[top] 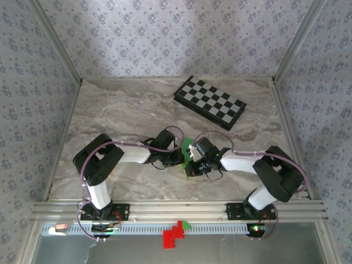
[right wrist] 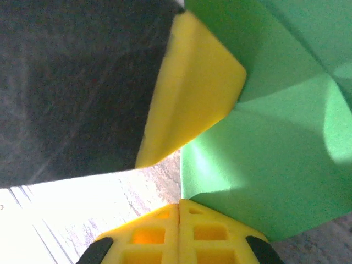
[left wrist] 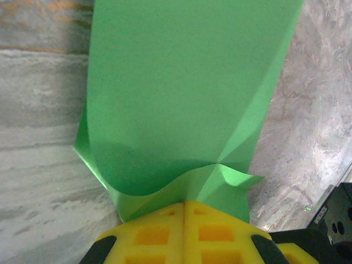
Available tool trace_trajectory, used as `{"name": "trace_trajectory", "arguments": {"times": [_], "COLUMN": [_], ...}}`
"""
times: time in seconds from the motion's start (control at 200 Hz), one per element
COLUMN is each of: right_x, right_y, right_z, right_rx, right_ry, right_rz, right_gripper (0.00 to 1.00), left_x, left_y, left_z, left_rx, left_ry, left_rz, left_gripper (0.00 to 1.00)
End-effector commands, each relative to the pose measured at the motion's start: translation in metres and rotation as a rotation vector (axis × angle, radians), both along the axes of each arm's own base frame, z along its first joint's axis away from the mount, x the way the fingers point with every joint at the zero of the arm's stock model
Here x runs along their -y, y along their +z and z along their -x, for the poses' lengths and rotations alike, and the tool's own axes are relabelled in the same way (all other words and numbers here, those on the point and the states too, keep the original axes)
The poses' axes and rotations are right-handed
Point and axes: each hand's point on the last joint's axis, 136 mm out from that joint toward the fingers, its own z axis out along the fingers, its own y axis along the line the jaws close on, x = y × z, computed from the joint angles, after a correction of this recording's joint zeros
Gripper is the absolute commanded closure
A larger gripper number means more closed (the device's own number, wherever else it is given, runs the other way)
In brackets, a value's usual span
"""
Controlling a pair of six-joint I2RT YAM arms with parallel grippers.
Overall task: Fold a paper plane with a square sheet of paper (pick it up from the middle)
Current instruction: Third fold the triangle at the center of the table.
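At the near edge, an aluminium rail (top: pixel 176 209) is seen in the top view, with the bases of the left arm (top: pixel 118 157) and the right arm (top: pixel 258 165) bolted to it. Below the rail, red blocks (top: pixel 173 235) and a small green piece (top: pixel 186 224) are found side by side.

The table (top: pixel 126 110) is surfaced in pale, veined marble pattern. Both arms are bent inward over its middle, where the square sheet of paper (top: pixel 187 146) is held between them, down at the surface. Only small green patches of it are made out from above, the rest being covered by the wrists.

More is given by the wrist cameras. In the left wrist view the yellow fingers of the left gripper (left wrist: pixel 184 204) are pressed together on the near edge of the sheet, which is puckered at the pinch and creased along its right side. A black housing (left wrist: pixel 330 220) is caught at the lower right.

In the right wrist view the fingers of the right gripper (right wrist: pixel 180 206) are likewise pressed together, and a corner of the sheet is taken in at their seam. One yellow finger (right wrist: pixel 192 93) of the left gripper is seen beyond, laid against the paper.

Farther back, a checkerboard (top: pixel 210 102) is set at an angle, well apart from the paper. The table is enclosed by patterned wallpapered walls (top: pixel 176 33).
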Motion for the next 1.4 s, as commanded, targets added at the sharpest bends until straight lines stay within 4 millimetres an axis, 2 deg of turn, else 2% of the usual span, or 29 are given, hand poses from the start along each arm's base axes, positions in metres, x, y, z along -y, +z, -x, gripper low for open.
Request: {"name": "trace_trajectory", "arguments": {"times": [0.0, 0.145, 0.215, 0.435, 0.53, 0.74, 0.87, 1.054, 1.244, 1.394], "right_x": [0.031, 0.029, 0.028, 0.019, 0.018, 0.009, -0.003, -0.009, 0.001, 0.009], "right_y": [-0.026, -0.016, -0.007, 0.044, 0.054, 0.049, 0.044, 0.029, 0.011, 0.001], "right_z": [0.049, 0.052, 0.047, 0.006, -0.009, -0.028, -0.028, -0.028, -0.032, -0.032], "right_rx": [-0.149, -0.138, -0.122, -0.017, 0.002, 0.000, -0.017, -0.045, -0.068, -0.081], "right_ry": [0.025, 0.040, 0.036, -0.061, -0.107, -0.149, -0.124, -0.109, -0.114, -0.118], "right_rz": [0.137, 0.116, 0.088, -0.105, -0.158, -0.173, -0.171, -0.152, -0.089, -0.056], "right_gripper": [0.95, 0.96, 0.96, 0.96, 0.96, 0.96, 0.96, 0.96, 0.97, 0.97], "left_x": [-0.045, -0.046, -0.045, -0.043, -0.043, -0.041, -0.039, -0.039, -0.036, -0.032], "left_y": [-0.052, -0.053, -0.052, -0.048, -0.047, -0.045, -0.044, -0.045, -0.041, -0.034], "left_z": [0.011, 0.011, 0.011, 0.011, 0.010, 0.009, 0.008, 0.009, 0.008, 0.005], "left_rx": [-0.053, -0.053, -0.051, -0.046, -0.044, -0.041, -0.040, -0.042, -0.038, -0.028], "left_ry": [0.043, 0.044, 0.043, 0.045, 0.053, 0.061, 0.059, 0.057, 0.052, 0.054], "left_rz": [-0.244, -0.249, -0.247, -0.233, -0.227, -0.220, -0.216, -0.216, -0.205, -0.185], "left_gripper": [0.99, 0.99, 0.99, 0.98, 0.98, 0.98, 0.98, 0.97, 0.96, 0.90]}}
